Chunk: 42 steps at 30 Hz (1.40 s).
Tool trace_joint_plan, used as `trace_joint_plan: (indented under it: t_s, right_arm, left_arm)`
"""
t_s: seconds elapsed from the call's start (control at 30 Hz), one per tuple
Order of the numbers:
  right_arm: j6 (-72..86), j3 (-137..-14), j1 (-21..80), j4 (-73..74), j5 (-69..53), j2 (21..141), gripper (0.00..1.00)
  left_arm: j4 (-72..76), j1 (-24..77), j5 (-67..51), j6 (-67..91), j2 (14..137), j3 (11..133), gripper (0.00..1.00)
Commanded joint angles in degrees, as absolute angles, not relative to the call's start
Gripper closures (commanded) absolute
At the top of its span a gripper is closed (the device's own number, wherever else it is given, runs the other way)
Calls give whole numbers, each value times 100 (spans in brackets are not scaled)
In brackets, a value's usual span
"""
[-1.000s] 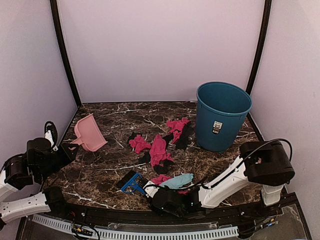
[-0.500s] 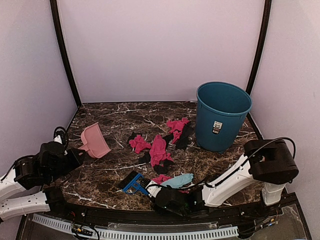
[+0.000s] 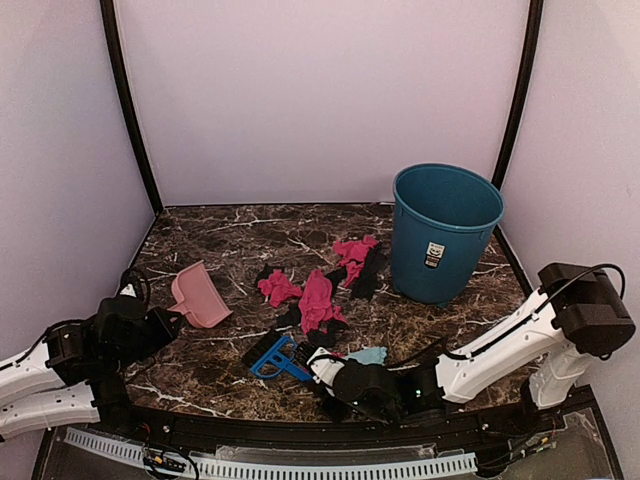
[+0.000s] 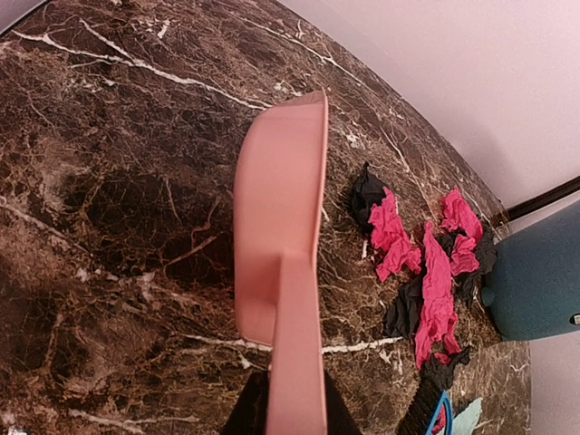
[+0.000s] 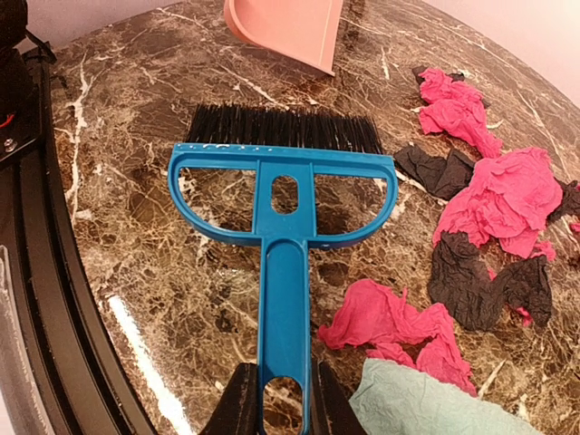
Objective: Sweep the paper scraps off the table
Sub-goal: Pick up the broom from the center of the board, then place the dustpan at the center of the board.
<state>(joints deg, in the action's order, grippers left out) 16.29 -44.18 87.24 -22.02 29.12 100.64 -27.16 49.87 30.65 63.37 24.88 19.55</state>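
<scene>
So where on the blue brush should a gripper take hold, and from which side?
By the long flat handle of the blue brush, near its tail end, coming from the near edge of the table. The handle is narrow enough to pinch, and the bristles point away towards the dustpan, free to sweep. The right gripper is shut on it there.
</scene>
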Motion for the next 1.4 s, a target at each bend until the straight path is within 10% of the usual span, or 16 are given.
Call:
trace_joint_plan:
  t_s: [0.0, 0.9, 1.37]
  right_arm:
    - [1634, -4208, 8699, -2206, 2909, 9702, 100]
    - [1635, -3298, 8697, -2110, 3179, 8197, 100]
    - [1681, -3082, 8699, -2268, 3307, 7980, 100]
  left_arm:
    - [-2355, 4905, 2896, 6498, 2619, 1781, 96]
    - [-970, 2238, -714, 4990, 4429, 1891, 94]
    - [-812, 2074, -841, 5185, 4587, 1514, 59]
